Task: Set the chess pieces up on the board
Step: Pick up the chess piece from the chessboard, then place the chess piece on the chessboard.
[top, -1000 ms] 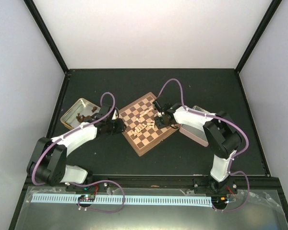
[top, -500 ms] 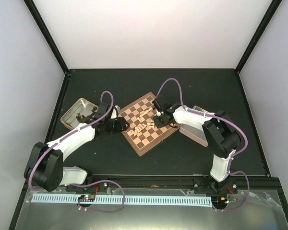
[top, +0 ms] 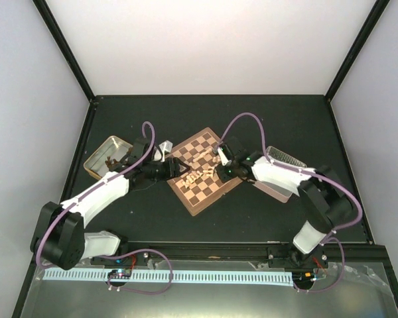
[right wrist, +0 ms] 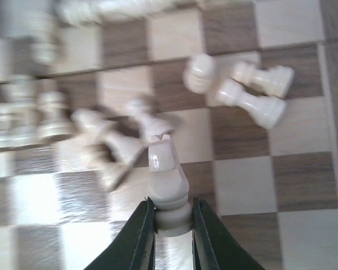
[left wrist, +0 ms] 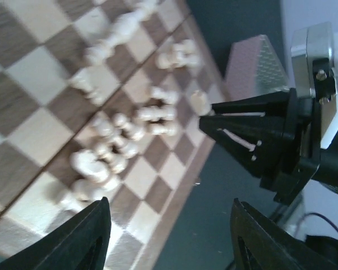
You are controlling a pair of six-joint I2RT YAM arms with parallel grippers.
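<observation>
The chessboard [top: 215, 189] lies turned like a diamond at the table's middle. Several cream chess pieces [top: 198, 173] lie heaped on it; they also show in the left wrist view [left wrist: 110, 152] and the right wrist view [right wrist: 253, 90]. My right gripper [right wrist: 170, 225] is shut on the base of one cream piece [right wrist: 167, 169], a rook or knight, held above the board [right wrist: 304, 180]. In the top view it [top: 220, 171] is over the board's right half. My left gripper [left wrist: 169, 236] is open and empty over the board's edge [left wrist: 180, 191], at the board's left corner [top: 180, 169].
An open tin [top: 106, 156] with dark brown pieces stands at the left. A second tin [top: 282, 165] stands right of the board under my right arm; it also shows in the left wrist view [left wrist: 253, 62]. My right gripper shows opposite in the left wrist view [left wrist: 259, 135].
My left gripper has moved slightly further right over the board's left corner. My right gripper has shifted slightly back toward the right with its piece.
</observation>
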